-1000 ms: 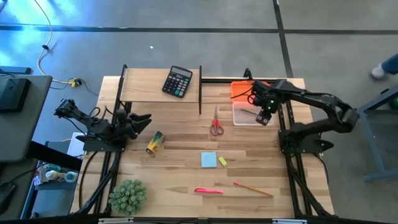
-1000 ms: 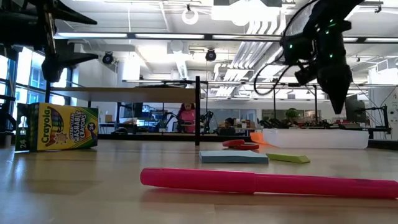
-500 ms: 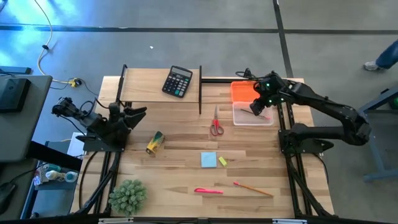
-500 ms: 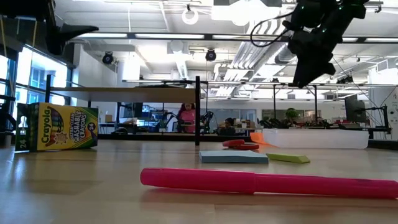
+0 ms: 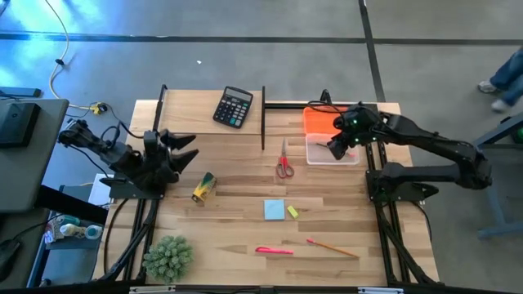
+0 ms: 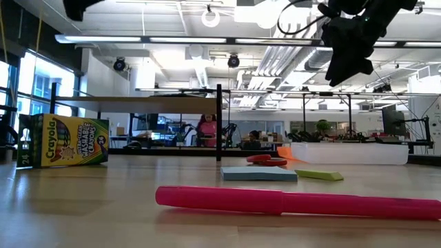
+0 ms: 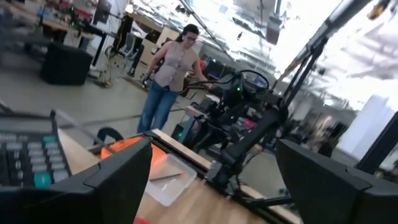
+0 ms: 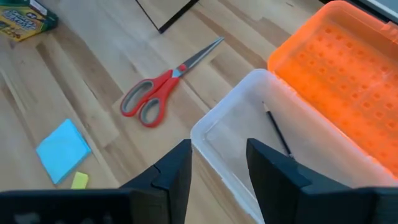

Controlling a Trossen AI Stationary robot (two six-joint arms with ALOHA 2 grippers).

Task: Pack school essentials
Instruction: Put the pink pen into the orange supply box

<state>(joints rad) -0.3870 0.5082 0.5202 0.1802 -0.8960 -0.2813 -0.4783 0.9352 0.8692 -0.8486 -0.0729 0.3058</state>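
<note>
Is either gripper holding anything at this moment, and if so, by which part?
Nothing is held. The right gripper hangs open and empty over the clear box; the left gripper is open and empty at the table's left side.

Wooden table [image 5: 237, 184] (scissors [image 5: 283, 162], calculator [image 5: 234, 107])

On the counter [image 5: 237, 184] lie one pair of red-handled scissors [image 5: 283, 162], one blue note pad [image 5: 274, 210], one small yellow block [image 5: 292, 211], one pink pen [image 5: 274, 251], and one crayon box [image 5: 203, 187]. There are two pencils: one on the near right [image 5: 333, 247], one inside the clear box [image 8: 275, 132]. That makes one clear box [image 5: 331, 153] with one orange lid [image 5: 319, 119]. One black calculator [image 5: 234, 107] and one spiky green plant [image 5: 168, 257] complete the count.
</note>
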